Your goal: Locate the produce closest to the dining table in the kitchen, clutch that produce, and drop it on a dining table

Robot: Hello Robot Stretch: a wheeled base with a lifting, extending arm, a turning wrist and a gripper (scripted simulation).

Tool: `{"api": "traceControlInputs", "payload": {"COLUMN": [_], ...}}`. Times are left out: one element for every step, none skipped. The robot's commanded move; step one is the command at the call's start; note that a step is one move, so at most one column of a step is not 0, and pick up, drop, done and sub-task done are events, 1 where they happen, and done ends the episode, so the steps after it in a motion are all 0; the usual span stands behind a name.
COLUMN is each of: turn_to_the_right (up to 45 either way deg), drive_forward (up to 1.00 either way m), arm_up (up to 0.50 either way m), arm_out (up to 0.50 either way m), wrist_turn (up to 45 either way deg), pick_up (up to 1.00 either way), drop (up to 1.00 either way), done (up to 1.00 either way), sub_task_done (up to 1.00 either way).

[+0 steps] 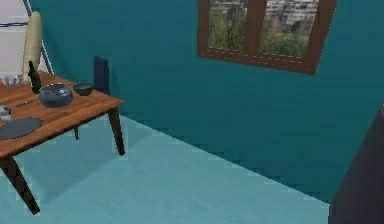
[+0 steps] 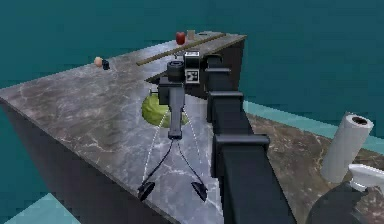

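My gripper (image 2: 172, 187) hangs over a grey marble counter (image 2: 80, 110) at the end of the dark arm (image 2: 235, 140), its thin fingers (image 2: 146, 186) pointing toward the near edge. A yellow-green rounded thing (image 2: 153, 111) lies on the counter right behind the gripper's body, so I cannot tell whether the gripper holds anything. A small red apple-like thing (image 2: 181, 37) sits at the counter's far end, and a small pale brown blob (image 2: 100, 62) lies at its far left edge. The wooden dining table (image 1: 70, 120) stands at the forward view's left.
The table carries a dark bowl (image 1: 56, 96), a smaller bowl (image 1: 84, 89), a grey plate (image 1: 18, 128) and a tall pale upright thing (image 1: 33, 45); a dark chair (image 1: 101, 72) stands behind it. A window (image 1: 262, 30) is set in the teal wall. A white paper roll (image 2: 348, 146) stands on the counter.
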Motion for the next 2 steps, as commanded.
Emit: {"api": "traceControlInputs", "payload": {"turn_to_the_right": [0.0,0.0], "drive_forward": [0.00,0.00], "arm_up": [0.00,0.00], "arm_out": [0.00,0.00], "wrist_turn": [45.0,45.0], "pick_up": [0.00,0.00], "drop": [0.00,0.00], "done": [0.00,0.00], "sub_task_done": [0.00,0.00]}}
